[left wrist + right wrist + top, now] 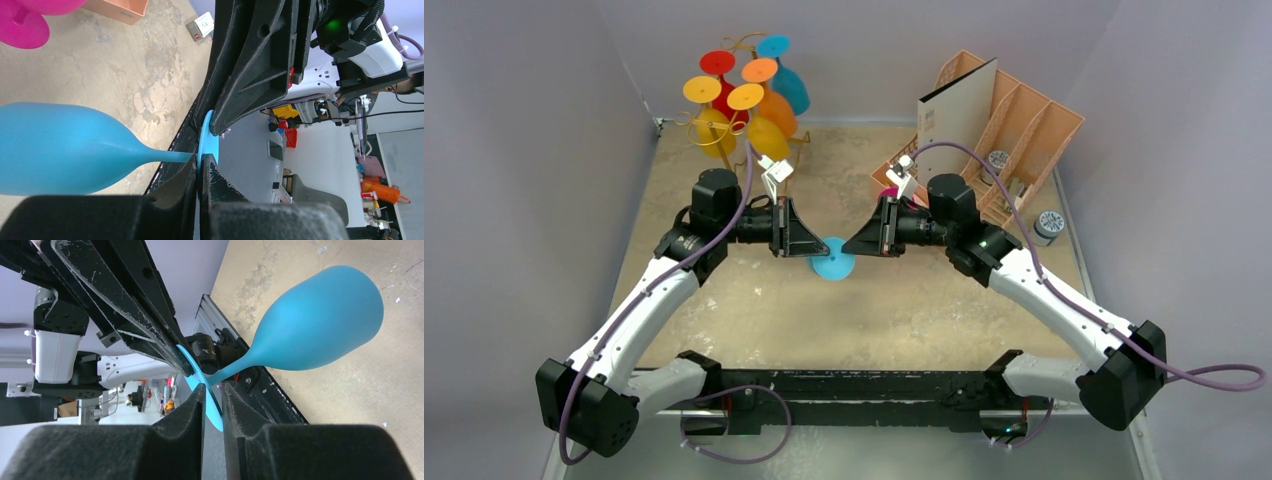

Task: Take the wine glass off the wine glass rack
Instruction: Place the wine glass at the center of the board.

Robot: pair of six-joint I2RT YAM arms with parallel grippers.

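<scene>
A blue wine glass (834, 263) is seen at the middle of the table (754, 320), well apart from the gold wire rack (744, 42) at the far left corner, where red, orange, yellow and blue glasses are hung. From above, only the glass's round foot is shown, caught between the two arms. The bowl is hidden beneath it.

The bowl and thin stem are revealed only by the wrist views. In the left wrist view, the left gripper (200, 167) is seen clamped on the rim of the foot, with its fingers pressed together on the thin disc. The right gripper (207, 122) is placed on the opposite rim. A pink glass (22, 22) is shown lying on the table beyond, and it can barely be made out from above.

In the right wrist view, the foot is shown passing between the right gripper's fingers (192, 410), which are held narrowly apart. Whether the disc is pinched by them cannot be told. A peach slotted organiser (1034, 120) is seen from above, at the far right.
</scene>
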